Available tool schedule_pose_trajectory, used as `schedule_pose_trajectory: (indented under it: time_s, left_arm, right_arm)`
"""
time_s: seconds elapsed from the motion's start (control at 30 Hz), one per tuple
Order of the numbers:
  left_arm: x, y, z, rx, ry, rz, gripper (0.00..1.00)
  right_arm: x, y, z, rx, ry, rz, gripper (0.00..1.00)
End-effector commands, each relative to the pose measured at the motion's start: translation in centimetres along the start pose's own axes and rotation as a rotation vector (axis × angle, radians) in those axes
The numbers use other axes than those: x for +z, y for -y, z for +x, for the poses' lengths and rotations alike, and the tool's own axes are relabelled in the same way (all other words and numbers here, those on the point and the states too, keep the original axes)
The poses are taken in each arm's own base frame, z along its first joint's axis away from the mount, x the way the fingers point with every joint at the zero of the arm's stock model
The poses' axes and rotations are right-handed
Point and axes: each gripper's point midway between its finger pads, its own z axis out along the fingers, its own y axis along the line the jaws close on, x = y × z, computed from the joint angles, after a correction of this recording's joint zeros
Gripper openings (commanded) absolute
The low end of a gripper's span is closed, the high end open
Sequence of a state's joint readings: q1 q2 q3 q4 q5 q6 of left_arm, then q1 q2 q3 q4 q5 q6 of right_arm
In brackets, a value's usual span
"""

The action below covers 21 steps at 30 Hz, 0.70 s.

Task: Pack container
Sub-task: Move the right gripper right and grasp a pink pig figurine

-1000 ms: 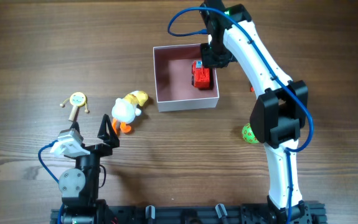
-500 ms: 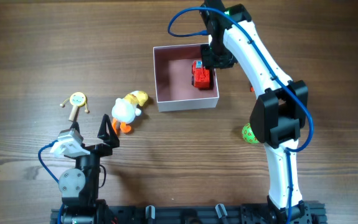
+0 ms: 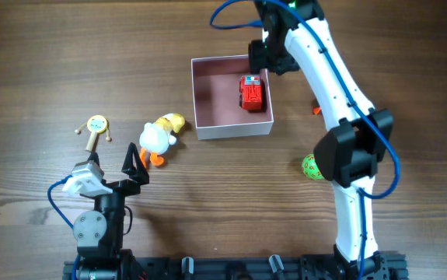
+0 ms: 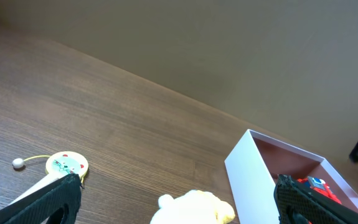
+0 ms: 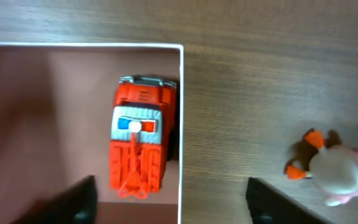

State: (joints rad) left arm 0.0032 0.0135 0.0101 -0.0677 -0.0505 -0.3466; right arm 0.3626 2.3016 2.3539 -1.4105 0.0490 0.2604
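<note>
While the left gripper (image 3: 111, 169) sits parked at the near edge of the wooden surface (image 3: 44, 54), its jaws are spread wide with nothing between them. It has not shifted over the last second.

Near items, unmoved:
- green patterned ball (image 3: 309, 167), partly under the right arm's elbow
- white-and-yellow plush duck (image 3: 159, 135), just beyond the left gripper and not touching it
- small yellow rattle drum on a stick (image 3: 96, 124), left of the duck and apart from it

Mid surface: the square white-walled container with dusty-pink floor (image 3: 233, 129) is upright and in the same place. The red toy fire truck (image 3: 251, 92) lies flat inside it, against the right-hand wall.

Change: a second ago the right gripper (image 5: 175, 204) was right down over the truck. It has now drawn back toward the container's far rim and lifted clear. The truck stayed put, shifting at most slightly. I read this as a finished release, so one item is packed.

Right gripper now: jaws wide apart and empty, one finger over the pink floor and the other over bare wood outside the wall (wrist view). It touches nothing that I can see.

Also outside, to the right of the container: a pale toy with orange feet (image 5: 335, 174), mostly hidden under the arm from overhead.

Judgement: four toys still lie outside the container, so packing is early on.
</note>
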Motion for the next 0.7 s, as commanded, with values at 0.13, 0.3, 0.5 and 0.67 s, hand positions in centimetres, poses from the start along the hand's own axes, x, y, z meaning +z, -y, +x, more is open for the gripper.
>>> schedule_pose_trajectory:
  time_s: [0.13, 0.3, 0.5, 0.67]
  left_arm:
    - [0.0, 0.0, 0.0, 0.0, 0.004, 0.004, 1.0]
    - [0.0, 0.0, 0.0, 0.0, 0.004, 0.004, 1.0]
    - [0.0, 0.0, 0.0, 0.0, 0.004, 0.004, 1.0]
    - [0.0, 0.0, 0.0, 0.0, 0.004, 0.004, 1.0]
  right_arm:
    - [-5.5, 4.8, -1.1, 0.145, 0.097, 0.018, 1.0]
    - [-5.3, 10.3, -0.7, 0.343, 0.068, 0.062, 1.0]
    - [-4.9, 16.0, 0.0, 0.668, 0.048, 0.078, 1.0]
    - [-3.3, 17.8, 1.1, 0.926, -0.013, 0.032, 1.0]
